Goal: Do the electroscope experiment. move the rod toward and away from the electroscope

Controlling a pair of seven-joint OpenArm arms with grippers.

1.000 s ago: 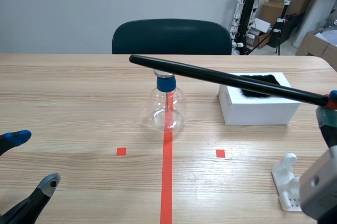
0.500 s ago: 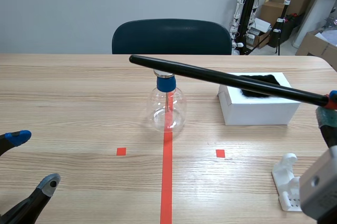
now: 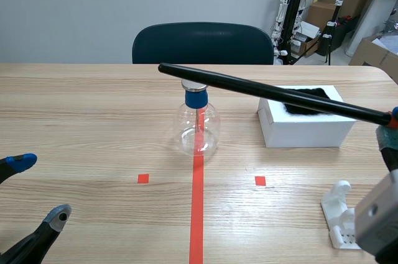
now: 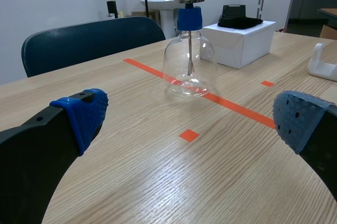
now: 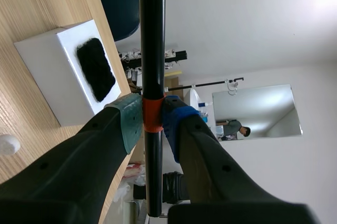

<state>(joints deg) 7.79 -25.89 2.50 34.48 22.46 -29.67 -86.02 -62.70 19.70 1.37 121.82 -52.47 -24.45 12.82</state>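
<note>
The electroscope is a clear glass flask with a blue stopper and a metal disc on top, standing on the red tape line mid-table; it also shows ahead of my left gripper. A long black rod slants across the scene, its free tip just above and left of the disc. My right gripper is shut on the rod at its orange band, at the scene's right edge. My left gripper stands open and empty near the table's front left, with its blue pads wide apart.
A white box with a black cloth on top stands right of the flask. A white plastic stand sits at the front right. A dark chair is behind the table's far edge.
The rod's tip has shifted slightly to the right, back along its length toward my right gripper. The left arm has kept still.
</note>
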